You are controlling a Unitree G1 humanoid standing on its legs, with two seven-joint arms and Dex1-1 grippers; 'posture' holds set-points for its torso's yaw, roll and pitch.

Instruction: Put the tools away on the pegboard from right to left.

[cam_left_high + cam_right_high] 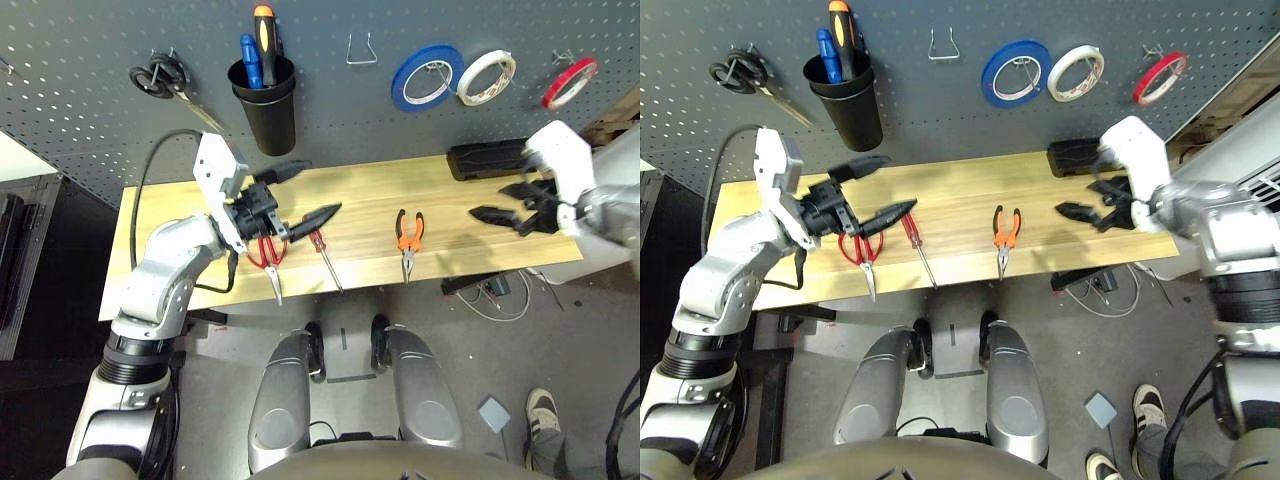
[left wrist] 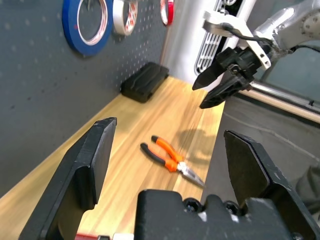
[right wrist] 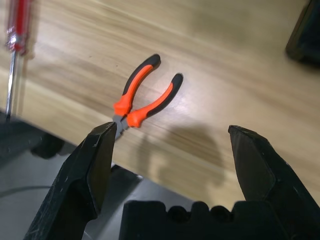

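Both pincers open and empty: left (image 1: 312, 190) center-left, right (image 1: 497, 204) center-right; pliers (image 1: 409, 240) lay between on table (image 1: 365, 262).

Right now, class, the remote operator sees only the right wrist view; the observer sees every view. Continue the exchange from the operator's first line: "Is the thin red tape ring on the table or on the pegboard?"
Observer: The thin red tape ring hangs on the pegboard, right of the white roll.
Operator: I see only pliers and a screwdriver. Any other tool on the table?
Observer: Yes, red-handled scissors, left of the screwdriver.
Operator: Is the left gripper holding anything?
Observer: No, the left gripper is open with nothing between its fingers.
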